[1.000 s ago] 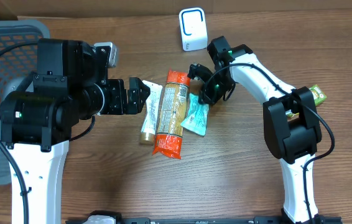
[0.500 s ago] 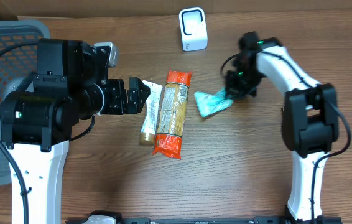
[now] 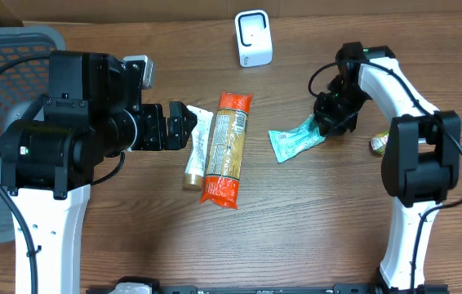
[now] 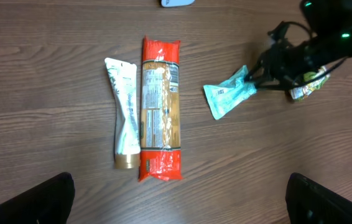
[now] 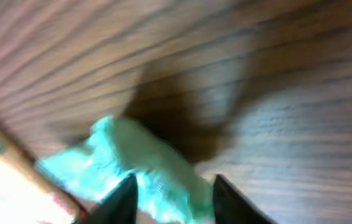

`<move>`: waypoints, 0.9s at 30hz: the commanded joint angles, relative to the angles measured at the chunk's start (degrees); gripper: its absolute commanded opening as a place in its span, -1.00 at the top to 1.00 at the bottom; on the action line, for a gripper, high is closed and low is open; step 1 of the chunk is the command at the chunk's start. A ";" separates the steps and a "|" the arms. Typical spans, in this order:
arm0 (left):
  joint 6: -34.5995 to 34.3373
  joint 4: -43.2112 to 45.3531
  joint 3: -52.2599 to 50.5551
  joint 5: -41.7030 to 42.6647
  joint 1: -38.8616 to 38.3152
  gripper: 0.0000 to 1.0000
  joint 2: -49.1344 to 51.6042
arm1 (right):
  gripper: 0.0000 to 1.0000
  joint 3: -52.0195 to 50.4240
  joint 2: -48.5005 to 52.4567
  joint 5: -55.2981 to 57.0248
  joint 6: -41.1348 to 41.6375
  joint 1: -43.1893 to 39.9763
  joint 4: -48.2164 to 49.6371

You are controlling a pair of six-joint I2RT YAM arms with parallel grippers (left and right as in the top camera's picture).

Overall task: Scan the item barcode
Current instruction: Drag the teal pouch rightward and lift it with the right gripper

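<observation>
No readable text, pasta packet (image 4: 160,112) label (print too small)

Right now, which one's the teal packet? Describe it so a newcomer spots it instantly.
From the white scanner at the far edge of the table, look nearer and slightly right. The teal packet lies right of the long orange pack, one end at the right tool. It is the only blue-green item, small and crumpled, unlike the orange pack and white tube.
</observation>
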 commanded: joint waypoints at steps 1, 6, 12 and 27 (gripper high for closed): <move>1.27 0.02 0.17 0.46 -0.46 -0.99 0.20 | -0.19 0.11 -10.60 -1.60 -5.79 0.20 -0.83; 1.27 0.04 0.17 0.46 -0.46 -0.99 0.20 | -0.86 0.07 -13.51 -1.62 -23.74 0.20 -1.31; 1.27 0.04 0.17 0.46 -0.46 -0.99 0.20 | -0.82 -3.50 -9.07 -4.72 -36.20 0.20 0.92; 1.27 0.04 0.17 0.46 -0.46 -0.99 0.20 | -0.85 -11.34 -4.22 -10.10 -42.99 0.13 11.21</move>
